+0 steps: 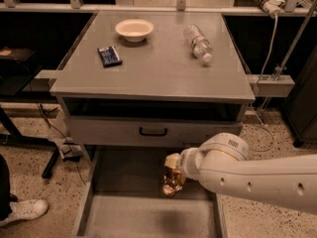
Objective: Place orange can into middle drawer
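Observation:
The orange can [173,181] is held upright in my gripper [174,172], low over the floor of the open middle drawer [124,217]. The drawer is a wide grey tray pulled out below the cabinet. The gripper sits at the end of my white arm [247,175], which reaches in from the right. The can hangs right of the tray's middle, towards its back.
A grey drawer front with a small black handle [152,132] is above the tray. On the cabinet top lie a cream bowl [134,29], a dark blue packet [109,55] and a clear water bottle [198,42]. A white shoe [22,209] is at the lower left.

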